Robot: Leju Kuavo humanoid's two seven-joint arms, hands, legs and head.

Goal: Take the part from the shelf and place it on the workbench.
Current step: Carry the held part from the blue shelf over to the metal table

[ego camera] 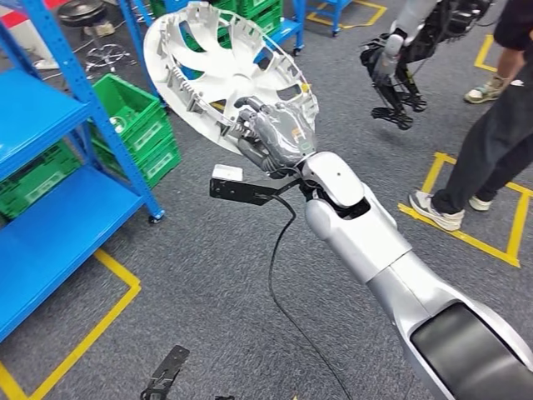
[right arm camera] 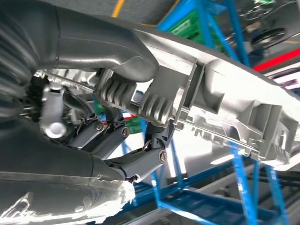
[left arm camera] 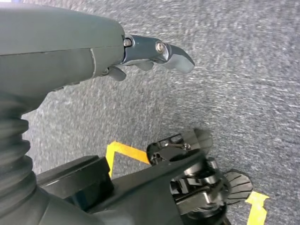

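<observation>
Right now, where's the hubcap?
In the head view the white hubcap is in the air, gripped at its rim by the right hand, above the grey carpet and just right of the blue shelf and green crates.

Right arm is glossy silver shell, with a dark glassy panel near the shoulder end and rounded joint covers. The right hand is grey with darker fingers, small silver screws at the links, plus a green-and-orange sticker. A black cable loops off the wrist, beside a black bracket with a white block. The left hand has a ribbed grey cover.
</observation>
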